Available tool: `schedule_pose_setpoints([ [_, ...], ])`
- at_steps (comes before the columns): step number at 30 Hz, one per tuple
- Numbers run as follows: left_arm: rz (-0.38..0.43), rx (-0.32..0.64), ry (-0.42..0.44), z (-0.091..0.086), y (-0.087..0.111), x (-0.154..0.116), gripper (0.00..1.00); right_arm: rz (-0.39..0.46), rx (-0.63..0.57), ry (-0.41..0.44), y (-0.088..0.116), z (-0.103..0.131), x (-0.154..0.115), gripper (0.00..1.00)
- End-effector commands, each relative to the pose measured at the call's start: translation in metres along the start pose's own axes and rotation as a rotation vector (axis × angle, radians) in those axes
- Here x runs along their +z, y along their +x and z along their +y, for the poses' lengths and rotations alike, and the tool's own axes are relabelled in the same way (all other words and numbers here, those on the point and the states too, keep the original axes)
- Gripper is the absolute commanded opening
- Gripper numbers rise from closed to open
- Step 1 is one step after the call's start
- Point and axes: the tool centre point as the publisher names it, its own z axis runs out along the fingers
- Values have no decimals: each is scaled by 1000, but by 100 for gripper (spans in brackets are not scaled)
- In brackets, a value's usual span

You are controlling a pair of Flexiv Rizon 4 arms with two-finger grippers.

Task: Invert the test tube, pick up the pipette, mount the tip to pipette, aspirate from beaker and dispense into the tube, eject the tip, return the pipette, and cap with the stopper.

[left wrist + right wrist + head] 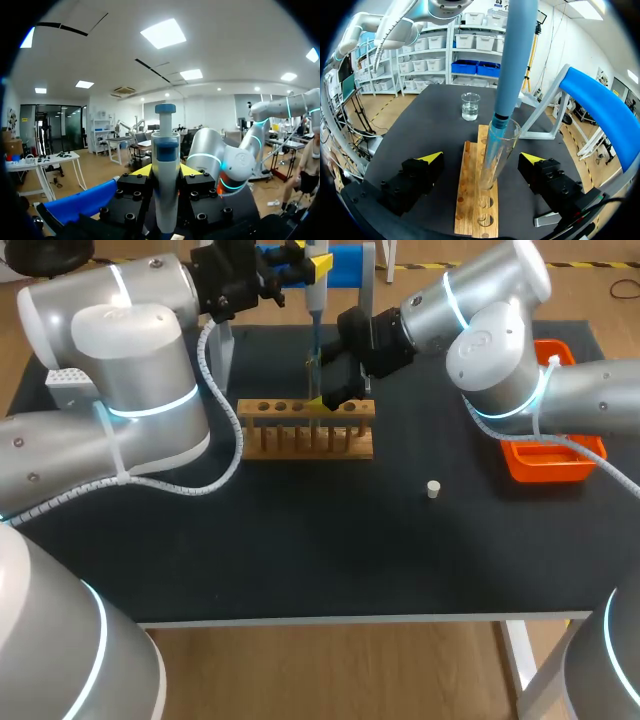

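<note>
While the left gripper (165, 171) pinches the blue-topped pipette (165, 137), the right gripper (482, 159) stands spread around the clear tube (498, 150).

In the right wrist view, the pipette (516, 55) runs off the upper edge, so you cannot see its top. The liquid level inside the test tube (496, 150) is too faint to tell. In the left wrist view, the pipette's lower end is cut off. In the head view, your right gripper (335, 395) covers only a small part of the test tube, and your right arm (520, 360) hides part of the orange tray (548, 465).
</note>
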Motion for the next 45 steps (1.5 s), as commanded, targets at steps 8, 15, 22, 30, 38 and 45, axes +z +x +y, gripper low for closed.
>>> schedule_pose_setpoints([
  [8, -11, -2, 18, 6, 0, 2, 0, 4, 0, 3, 0, 1, -2, 100],
  [15, -12, -5, 20, 8, 0, 2, 0, 4, 0, 3, 0, 1, -2, 100],
  [22, -14, -10, 12, 10, -1, 2, 0, 4, 0, 3, 0, 1, -2, 100],
  [30, -14, -12, 11, 11, -2, 2, 0, 4, 0, 3, 0, 1, -2, 100],
  [38, -15, -12, 10, 11, -2, 2, 0, 4, 0, 3, 0, 1, -2, 100],
  [45, -15, -12, 10, 11, -2, 2, 0, 0, 5, -1, 1, -2, -4, 100],
])
